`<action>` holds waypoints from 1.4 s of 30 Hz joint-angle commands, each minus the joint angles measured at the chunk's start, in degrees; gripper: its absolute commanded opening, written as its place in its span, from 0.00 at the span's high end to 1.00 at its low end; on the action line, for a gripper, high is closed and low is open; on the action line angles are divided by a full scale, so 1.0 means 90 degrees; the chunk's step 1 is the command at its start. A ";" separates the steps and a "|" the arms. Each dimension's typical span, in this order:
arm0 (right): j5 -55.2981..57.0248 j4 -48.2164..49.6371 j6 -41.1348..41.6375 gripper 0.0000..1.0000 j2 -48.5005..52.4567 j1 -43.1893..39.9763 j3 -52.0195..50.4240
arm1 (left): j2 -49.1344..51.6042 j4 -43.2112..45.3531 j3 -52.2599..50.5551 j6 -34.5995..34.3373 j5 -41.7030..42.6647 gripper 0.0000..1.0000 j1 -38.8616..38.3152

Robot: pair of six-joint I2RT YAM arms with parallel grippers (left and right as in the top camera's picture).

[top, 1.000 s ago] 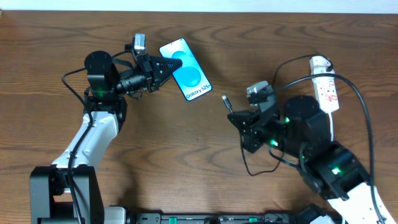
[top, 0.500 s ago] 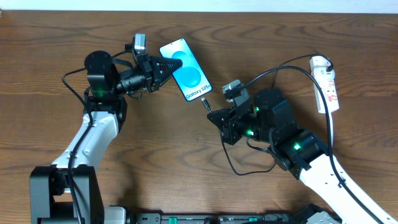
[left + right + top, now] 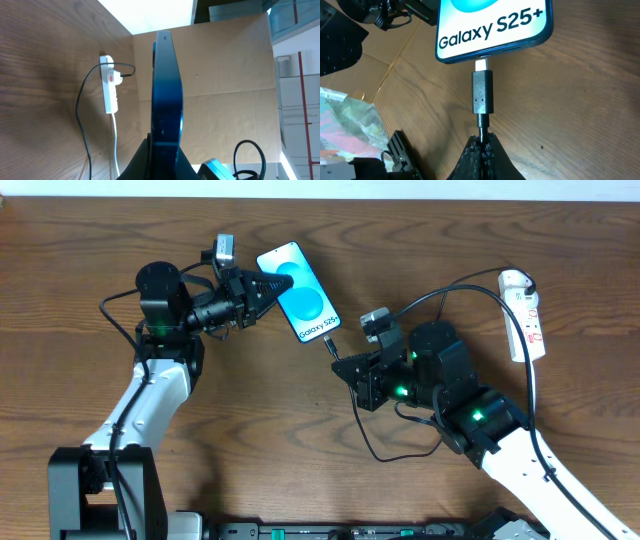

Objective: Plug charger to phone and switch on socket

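The phone point(image 3: 300, 295) was gripped edgewise by the left tool point(image 3: 275, 284). The charger point(image 3: 482, 93), clamped in the right tool point(image 3: 482, 146), was held tip-first against the phone's bottom edge.

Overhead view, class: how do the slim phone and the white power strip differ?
The slim black-framed phone sits in the left gripper; the narrow white power strip lies free on the wooden table. The phone's screen is bright blue; the strip is white with red marks. Both are long rectangles.
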 commanded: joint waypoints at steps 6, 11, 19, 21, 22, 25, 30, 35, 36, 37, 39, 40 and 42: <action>-0.0083 0.0029 0.0197 0.99 0.0015 0.0027 0.0022 | -0.0070 0.0083 0.0095 -0.0231 0.0085 0.93 0.0019; -0.0083 0.0032 0.0219 0.99 0.0015 0.0027 0.0022 | -0.0070 0.0080 0.0095 -0.0342 -0.0061 0.93 0.0019; -0.0083 0.0104 0.0219 0.99 0.0015 0.0027 0.0022 | -0.0070 0.0080 0.0095 -0.0340 -0.0061 0.92 0.0019; -0.0083 0.0104 0.0219 0.99 0.0015 0.0027 0.0022 | -0.0070 0.0080 0.0095 -0.0342 -0.0061 0.93 0.0019; -0.0083 0.0104 0.0221 0.99 0.0015 0.0027 0.0022 | -0.0070 0.0080 0.0095 -0.0340 -0.0061 0.93 0.0019; -0.0085 0.0104 0.0221 0.99 0.0015 0.0027 0.0022 | -0.0070 0.0080 0.0095 -0.0340 -0.0066 0.93 0.0019; -0.0083 0.0129 0.0219 0.99 0.0068 0.0027 0.0022 | -0.0070 0.0078 0.0095 -0.0342 -0.0219 0.92 -0.0019; -0.0080 0.0160 0.0219 0.99 0.0129 0.0027 0.0022 | -0.0070 0.0080 0.0095 -0.0335 -0.0265 0.93 -0.0182; -0.0063 0.0177 0.0219 0.99 0.0129 0.0027 0.0022 | -0.0070 0.0080 0.0095 -0.0301 -0.0248 0.93 -0.0182; -0.0036 0.0177 0.0219 0.99 0.0129 0.0027 0.0022 | -0.0070 0.0080 0.0095 -0.0282 -0.0228 0.93 -0.0182; -0.0002 0.0172 0.0216 0.99 0.0126 0.0022 0.0022 | -0.0070 0.0083 0.0095 -0.0262 -0.0175 0.93 -0.0182; 0.0000 0.0175 0.0216 0.99 0.0126 0.0022 0.0022 | -0.0070 0.0083 0.0095 -0.0202 -0.0107 0.93 -0.0182; 0.0000 0.0170 0.0216 0.99 0.0126 0.0022 0.0022 | -0.0070 0.0085 0.0095 -0.0015 -0.0024 0.92 -0.0180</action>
